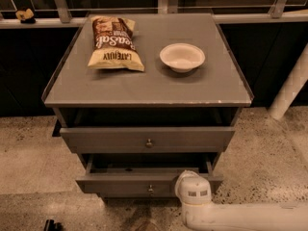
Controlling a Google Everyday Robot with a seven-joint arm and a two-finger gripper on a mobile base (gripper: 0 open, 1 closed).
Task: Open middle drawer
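The grey cabinet (144, 88) shows two drawer fronts, each with a small round knob. The wider upper front (106, 139) is pulled out a little. The middle drawer (115, 186) is the narrower front below it. It stands pulled out further, with its dark inside showing and its knob (150, 189) at the centre. My white arm (240, 215) comes in from the lower right. Its round end joint (193, 190) sits in front of the right part of the middle drawer's front. The gripper is at the arm's white end, mostly hidden by the joint. The third drawer is hidden.
A chip bag (114, 43) and a white bowl (182, 57) lie on the cabinet top. A white post (291, 88) stands to the right. A railing (144, 18) runs behind. Speckled floor (29, 167) surrounds the cabinet. A small dark object (51, 224) is at the bottom left edge.
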